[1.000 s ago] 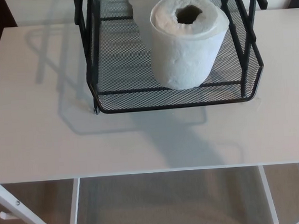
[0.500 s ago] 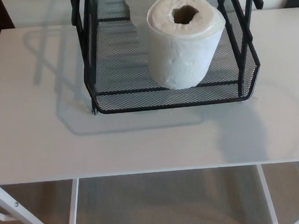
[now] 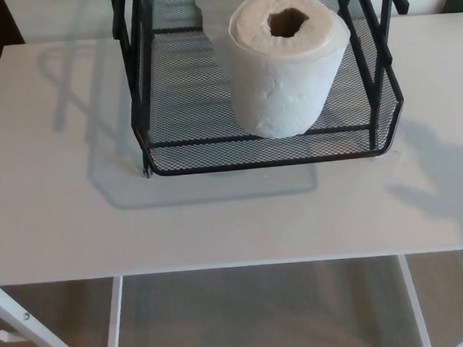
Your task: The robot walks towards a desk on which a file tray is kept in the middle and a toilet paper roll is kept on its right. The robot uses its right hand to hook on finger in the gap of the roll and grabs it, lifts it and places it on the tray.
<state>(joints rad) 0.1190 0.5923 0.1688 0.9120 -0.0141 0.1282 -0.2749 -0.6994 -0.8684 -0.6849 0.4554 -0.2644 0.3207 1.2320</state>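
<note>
1. The roll (image 3: pixel 288 64) stands upright on its end inside the tray (image 3: pixel 207 153), in the tray's right half, toward the front rail. It is white, soft and quilted, a thick cylinder with a dark, ragged round hole facing up.
2. A loose sheet (image 3: pixel 210 9) of the same paper trails off the roll at 10 o'clock and lies against the mesh behind it.
3. The tray is black metal: fine diamond mesh for floor and walls, a rounded front lip, and upright bars at both sides carrying an upper tier that runs out of the picture at 12 o'clock.
4. The tray sits on the desk (image 3: pixel 69 223), a smooth matt white top on white legs, with a grey floor showing below at 6 o'clock.
5. Neither hand is in view, so nothing can be said of their fingers; nothing touches the roll.
6. Against the frame half a second earlier, roll and tray lie the same. The soft shadow (image 3: pixel 444 184) on the desk, then at 5 o'clock of the tray, now lies further out toward the right edge, at 4 o'clock.
</note>
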